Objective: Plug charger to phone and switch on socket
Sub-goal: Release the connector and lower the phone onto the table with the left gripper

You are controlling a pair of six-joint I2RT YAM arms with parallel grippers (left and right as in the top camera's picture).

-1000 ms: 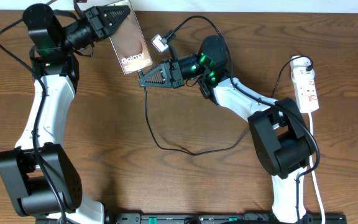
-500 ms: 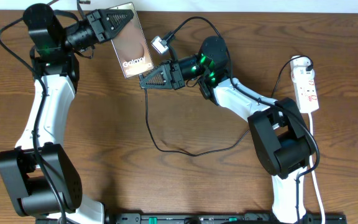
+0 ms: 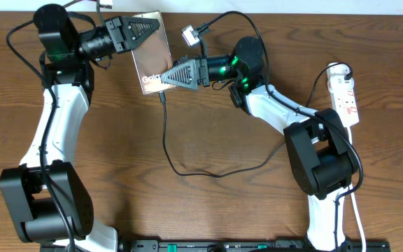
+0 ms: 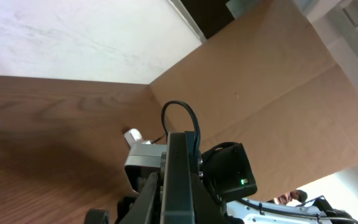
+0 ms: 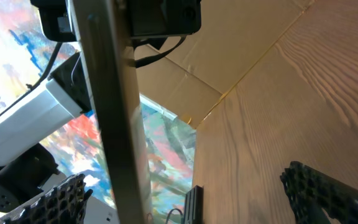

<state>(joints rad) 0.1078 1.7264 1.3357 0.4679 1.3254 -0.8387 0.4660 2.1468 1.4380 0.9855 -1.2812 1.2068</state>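
Note:
My left gripper is shut on the phone and holds it tilted above the table at the back; "Gal" shows on its screen. In the left wrist view the phone stands edge-on, clamped by both jaws. My right gripper is at the phone's lower edge. Its fingers are spread wide, so it is open. The charger plug sits in the phone's lower edge. The black charger cable hangs down and loops across the table. The socket lies far right.
The strip's white cord runs down the right side past the right arm's base. The left arm stretches along the left side. A cardboard wall stands at the table's side.
The left gripper has carried the phone slightly right. The right gripper rose to the phone's lower edge, then opened and let go of the plug.

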